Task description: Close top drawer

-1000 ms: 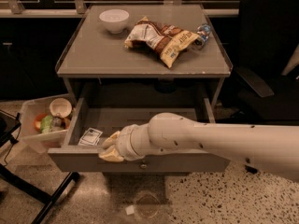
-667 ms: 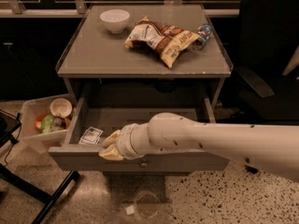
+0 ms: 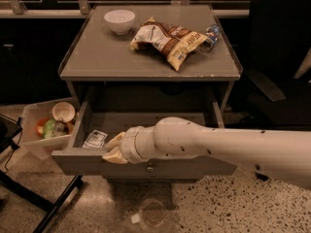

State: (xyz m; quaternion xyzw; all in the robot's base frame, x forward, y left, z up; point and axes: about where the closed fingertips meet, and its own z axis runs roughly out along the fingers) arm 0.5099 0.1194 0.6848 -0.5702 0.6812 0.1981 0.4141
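The top drawer [image 3: 77,160] is pulled far out of the grey cabinet, its grey front panel nearest me with a small round knob [image 3: 149,168] at centre. A small white packet [image 3: 95,139] lies inside at the front left. My gripper [image 3: 114,148] reaches in from the right on a thick white arm and sits at the drawer's front edge, left of centre, over the top rim of the panel. The lower drawers are hidden behind the open drawer and my arm.
On the cabinet top [image 3: 97,57] stand a white bowl [image 3: 119,21], a crumpled snack bag [image 3: 167,40] and a small blue can [image 3: 212,33]. A clear bin [image 3: 34,130] with a cup and food sits at left. A black chair [image 3: 277,81] is at right. Speckled floor below.
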